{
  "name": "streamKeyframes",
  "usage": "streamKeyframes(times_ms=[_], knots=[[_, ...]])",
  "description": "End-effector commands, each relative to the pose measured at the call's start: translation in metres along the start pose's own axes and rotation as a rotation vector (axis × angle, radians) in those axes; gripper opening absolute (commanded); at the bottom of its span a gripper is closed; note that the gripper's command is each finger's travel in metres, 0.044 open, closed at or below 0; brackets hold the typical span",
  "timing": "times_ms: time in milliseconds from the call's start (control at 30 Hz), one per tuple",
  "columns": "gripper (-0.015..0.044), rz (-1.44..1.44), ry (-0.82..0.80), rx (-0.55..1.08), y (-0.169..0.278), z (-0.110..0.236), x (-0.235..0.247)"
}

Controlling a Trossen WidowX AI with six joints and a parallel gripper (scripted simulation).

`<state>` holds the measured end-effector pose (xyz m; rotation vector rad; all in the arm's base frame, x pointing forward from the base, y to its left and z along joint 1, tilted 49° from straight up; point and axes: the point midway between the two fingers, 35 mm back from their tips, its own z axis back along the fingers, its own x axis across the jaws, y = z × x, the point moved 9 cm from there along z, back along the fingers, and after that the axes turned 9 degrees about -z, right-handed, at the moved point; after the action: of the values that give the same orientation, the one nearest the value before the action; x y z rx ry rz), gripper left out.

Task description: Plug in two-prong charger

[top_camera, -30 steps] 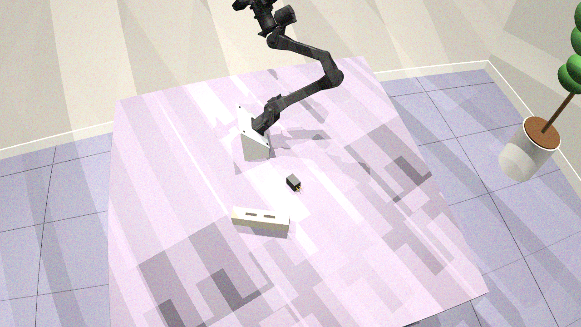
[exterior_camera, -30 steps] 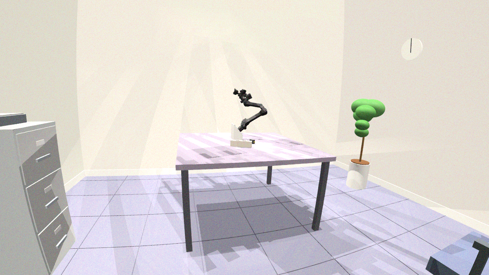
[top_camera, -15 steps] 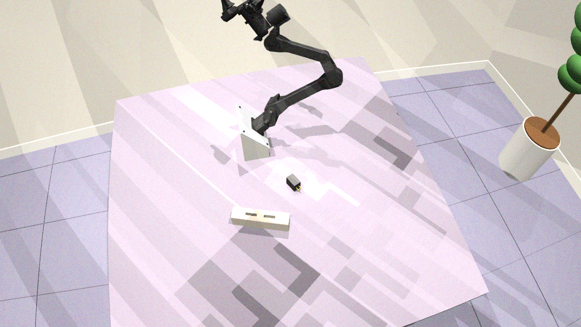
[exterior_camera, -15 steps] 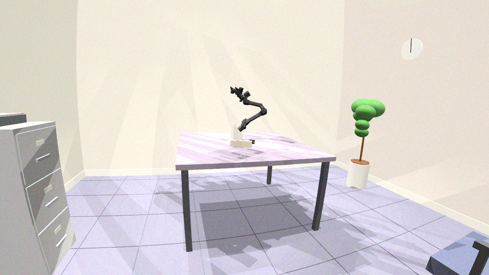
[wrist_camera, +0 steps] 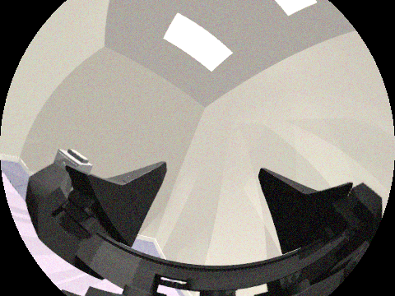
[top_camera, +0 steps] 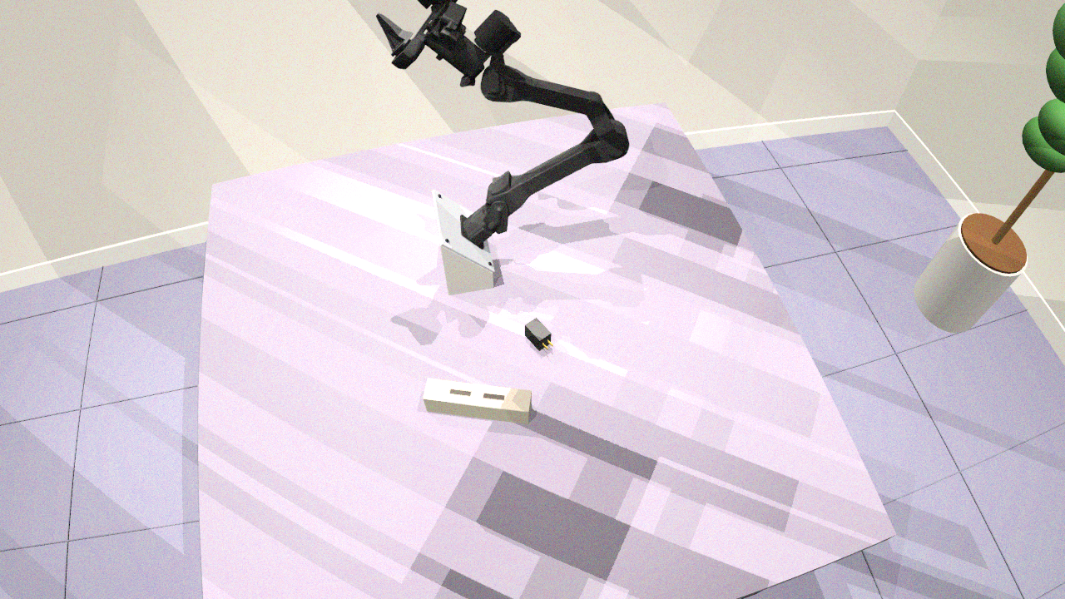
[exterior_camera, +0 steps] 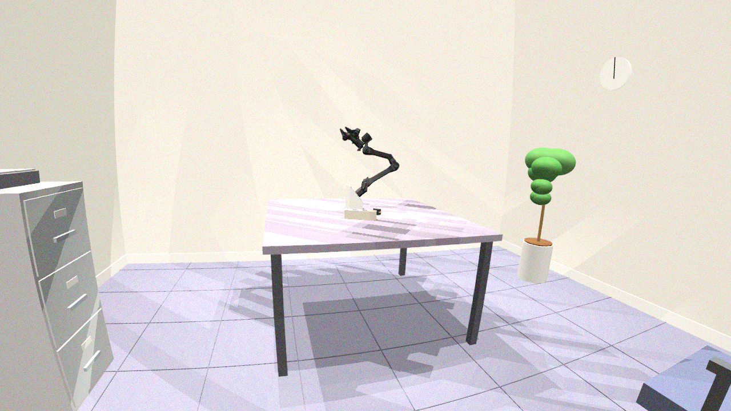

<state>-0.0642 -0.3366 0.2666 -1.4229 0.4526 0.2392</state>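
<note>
Charger and power strip lying apart on the table

The charger [top_camera: 536,333] is a small black block with two gold prongs. It lies on its side, and the prongs point toward the power strip, a bit off to one side. The power strip [top_camera: 478,399] is a long cream box lying flat near the charger, not touching it. It has two dark slots on top, side by side, and both slots have nothing in them
</note>
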Motion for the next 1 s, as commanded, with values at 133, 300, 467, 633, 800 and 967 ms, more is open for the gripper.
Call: streamKeyframes(times_ms=[133,300,467,633,800,967], knots=[[0.0440,0.021,-0.188,0.032,-0.003,-0.002,0.042],[0.0440,0.032,-0.294,0.048,-0.006,0.001,0.067],[0.0440,0.051,-0.403,0.068,-0.007,0.005,0.091],[0.0440,0.071,-0.512,0.087,-0.008,0.011,0.115],[0.0440,0.094,-0.619,0.106,-0.009,0.019,0.138],[0.0440,0.119,-0.725,0.125,-0.010,0.029,0.160]])
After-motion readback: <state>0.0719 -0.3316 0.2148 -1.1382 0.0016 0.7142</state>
